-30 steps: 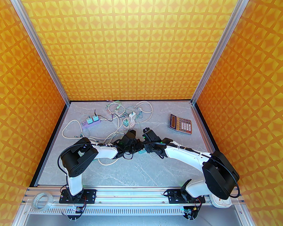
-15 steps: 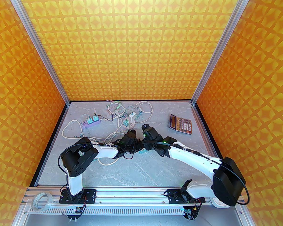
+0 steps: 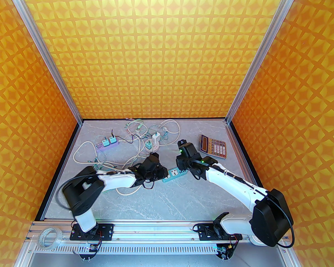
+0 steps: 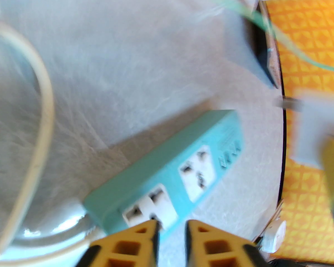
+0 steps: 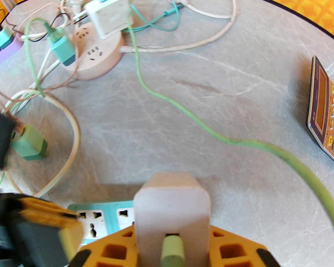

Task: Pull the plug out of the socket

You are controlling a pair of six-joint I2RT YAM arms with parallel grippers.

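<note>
In the right wrist view, the right claw (image 5: 171, 232) at bottom centre clamps a white plug (image 5: 171, 202) by its flat sides. That grip leaves room for the green cable (image 5: 183, 113), which loops from the plug's near face toward the upper left. The plug hangs above the teal power strip (image 5: 100, 218), whose sockets at lower left look empty, so the plug appears free of its socket. In the blurred left wrist view, the left claw (image 4: 171, 228) at the bottom edge is narrowly parted with nothing between its fingers. It sits just over the strip's cord end, likely placed there to pin the strip to the desk (image 4: 128, 65) against the pull.
</note>
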